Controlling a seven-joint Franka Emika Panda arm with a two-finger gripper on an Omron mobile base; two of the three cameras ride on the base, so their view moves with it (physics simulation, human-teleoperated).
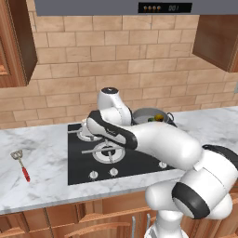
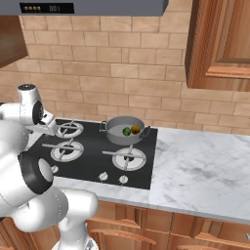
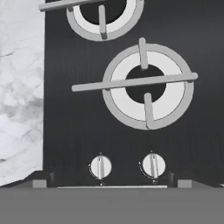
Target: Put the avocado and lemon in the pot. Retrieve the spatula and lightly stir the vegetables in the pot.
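Jaws: we see only their two dark tips at the bottom corners of the hand view, wide apart with nothing between them; the gripper (image 3: pixel 112 183) looks straight down on the black stove (image 3: pixel 131 131), over its front left burner (image 3: pixel 146 85) and two control knobs (image 3: pixel 100 167).

Spatula: on the marble tabletop (image 1: pixel 42 153) at about 9 o'clock from the stove in the left base view, well apart from everything else. The spatula (image 1: pixel 21 166) lies flat, with its slotted silver head toward the wall and its red handle toward us.

Long axis: roughly 11 to 5 o'clock in that view, close to front-to-back and leaning slightly.

Key relation: we judge the spatula to lie well to the left of the jaws, past the stove's left edge. The jaws would need to travel left across the tabletop and turn so they close across the thin handle.

Pot: the pot (image 2: pixel 125 130) sits on the rear right burner, at about 3 o'clock from the arm's wrist in the left base view.

Contents: the lemon (image 2: pixel 135 129) and a green piece beside it, which we take for the avocado (image 2: pixel 126 131), lie touching on the pot's floor.

Progress: loading looks done to us; fetching the spatula is the step in hand, and stirring is not yet begun.
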